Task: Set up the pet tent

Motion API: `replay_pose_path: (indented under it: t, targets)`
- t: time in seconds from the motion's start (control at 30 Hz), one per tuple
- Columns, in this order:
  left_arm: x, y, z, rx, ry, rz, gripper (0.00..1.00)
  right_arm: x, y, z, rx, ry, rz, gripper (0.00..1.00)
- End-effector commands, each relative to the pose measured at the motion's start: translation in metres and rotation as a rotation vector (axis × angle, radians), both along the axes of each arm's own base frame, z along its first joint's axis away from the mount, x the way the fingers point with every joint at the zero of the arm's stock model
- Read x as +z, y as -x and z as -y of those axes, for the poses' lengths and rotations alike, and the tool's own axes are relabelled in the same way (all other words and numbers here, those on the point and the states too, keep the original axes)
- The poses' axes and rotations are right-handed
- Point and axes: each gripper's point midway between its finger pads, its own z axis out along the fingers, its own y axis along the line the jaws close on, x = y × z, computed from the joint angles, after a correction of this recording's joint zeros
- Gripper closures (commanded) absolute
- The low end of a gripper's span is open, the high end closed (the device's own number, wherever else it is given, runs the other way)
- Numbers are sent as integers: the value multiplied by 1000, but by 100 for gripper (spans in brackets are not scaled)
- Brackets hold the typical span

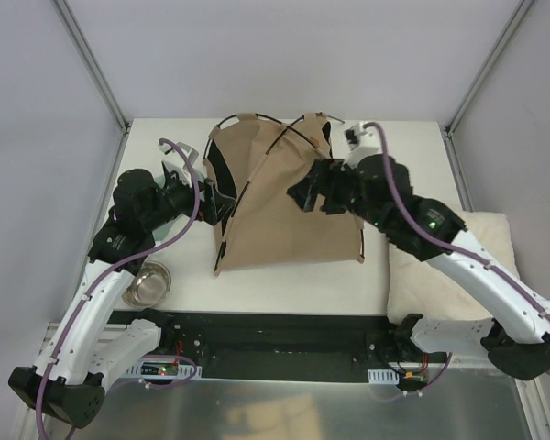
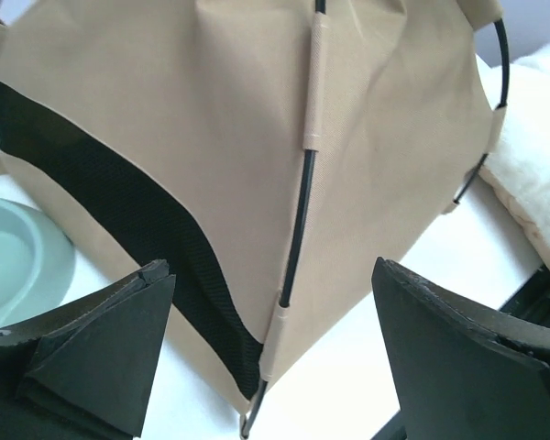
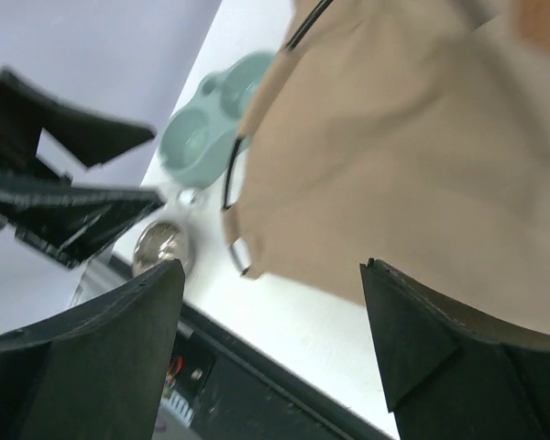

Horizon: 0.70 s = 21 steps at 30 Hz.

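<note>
The pet tent (image 1: 289, 206) stood upright on the white table (image 1: 284, 289). The left gripper (image 1: 224, 203) and right gripper (image 1: 301, 194) flanked it, both with jaws apart, gripping nothing.

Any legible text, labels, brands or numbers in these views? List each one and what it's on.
None readable in any view.
Pet tent, brown patch: blurred, no lettering legible.
White strip, bottom of the top view: marks too small to read.
</note>
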Motion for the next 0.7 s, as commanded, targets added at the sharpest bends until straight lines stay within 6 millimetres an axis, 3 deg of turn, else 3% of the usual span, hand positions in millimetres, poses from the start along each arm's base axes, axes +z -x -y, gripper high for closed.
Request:
replay_pose_path:
  t: [0.0,0.17,0.33,0.53,0.67]
  targets:
    - [-3,12,13,-72,56,-50,8,19,-20,61,-87,159,70,16]
    - [-8,14,10,-44,65,-84,9,22,-58,82,-88,273,110,16]
    - [-15,18,8,-24,75,-131,10,12,-89,74,61,274,80,23]
    - [-16,24,7,-27,76,-142,10,-7,-127,68,139,322,52,46]
    - [-19,24,5,-23,61,-140,10,-15,-140,62,177,355,35,71]
